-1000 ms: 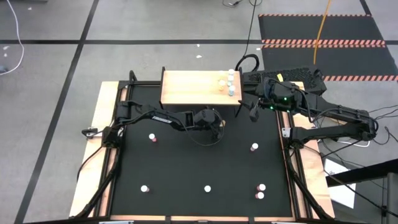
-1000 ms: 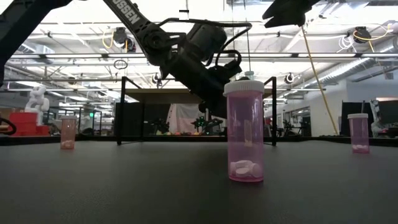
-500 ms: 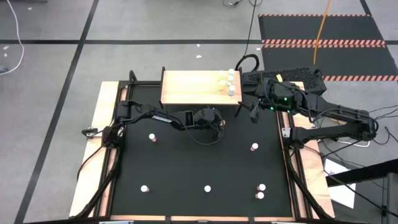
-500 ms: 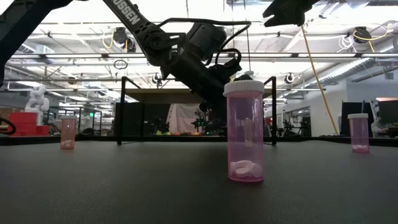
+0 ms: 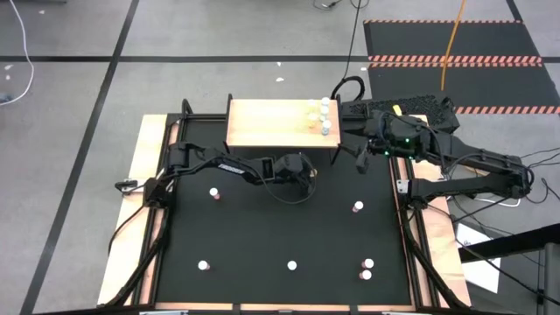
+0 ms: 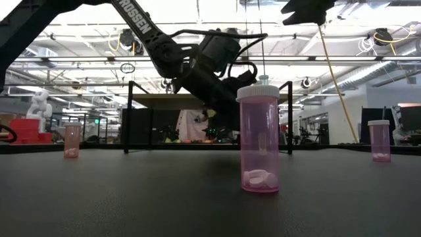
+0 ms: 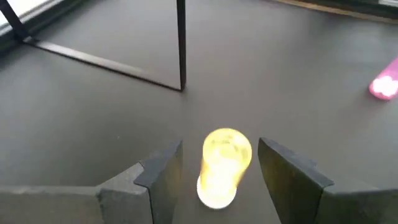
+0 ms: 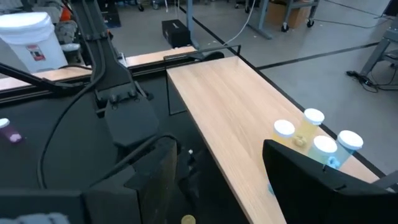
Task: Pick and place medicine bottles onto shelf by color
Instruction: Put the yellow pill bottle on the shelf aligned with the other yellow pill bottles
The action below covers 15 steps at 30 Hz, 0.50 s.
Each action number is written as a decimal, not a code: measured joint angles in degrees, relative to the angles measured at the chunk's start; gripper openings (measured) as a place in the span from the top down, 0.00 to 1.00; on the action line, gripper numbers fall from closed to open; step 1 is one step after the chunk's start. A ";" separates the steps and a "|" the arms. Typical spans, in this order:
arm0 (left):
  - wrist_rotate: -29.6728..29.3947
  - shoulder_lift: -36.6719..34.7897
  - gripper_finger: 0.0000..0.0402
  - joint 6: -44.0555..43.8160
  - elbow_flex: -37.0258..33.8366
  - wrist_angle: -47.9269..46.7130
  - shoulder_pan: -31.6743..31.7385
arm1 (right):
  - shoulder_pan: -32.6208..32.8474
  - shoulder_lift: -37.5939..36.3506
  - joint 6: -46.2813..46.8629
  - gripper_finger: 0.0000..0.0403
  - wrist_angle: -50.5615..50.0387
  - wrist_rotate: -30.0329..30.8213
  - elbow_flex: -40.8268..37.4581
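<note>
The left hand (image 5: 306,174) hangs low over the black tabletop (image 5: 262,227) just in front of the shelf (image 5: 271,122), its fingers (image 7: 158,171) spread apart with a yellow bottle (image 7: 222,163) standing between them, touched by neither. Compared with a second ago the left hand has edged slightly toward the shelf's right front leg, and in the low view its wrist now sits a little lower and further behind the near pink bottle (image 6: 258,138). The right hand (image 5: 360,162) hovers off the shelf's right end, fingers (image 8: 305,168) parted and empty; it has drifted a little away from the shelf over the same second. Four bottles (image 5: 321,116) stand clustered at the shelf's right end, a mix of yellow and blue in the right wrist view. Pink bottles stay where they were on the tabletop: one at the left (image 5: 214,193), one at the right (image 5: 357,207), and white-capped ones along the near edge (image 5: 291,265).
</note>
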 joint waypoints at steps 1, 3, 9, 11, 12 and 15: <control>-0.01 0.00 0.48 -0.17 0.00 0.26 0.04 | 0.00 -0.06 0.09 0.42 -0.15 0.00 0.00; -0.33 -0.02 0.49 -0.18 0.00 0.33 0.02 | 0.00 -0.08 0.10 0.42 -0.38 0.02 0.00; -0.90 -0.02 0.62 -1.08 0.00 0.11 0.00 | 0.00 -0.08 0.13 0.42 -0.80 0.04 0.00; -0.91 -0.02 0.69 -1.49 0.00 0.10 0.00 | 0.00 -0.07 0.13 0.42 -0.80 0.04 0.00; -0.91 -0.02 0.71 -1.74 0.00 0.21 0.00 | 0.00 -0.08 0.13 0.42 -0.80 0.04 0.00; -0.83 -0.42 0.75 -3.81 -0.01 0.40 0.00 | 0.00 -0.08 0.37 0.42 -1.66 0.07 0.00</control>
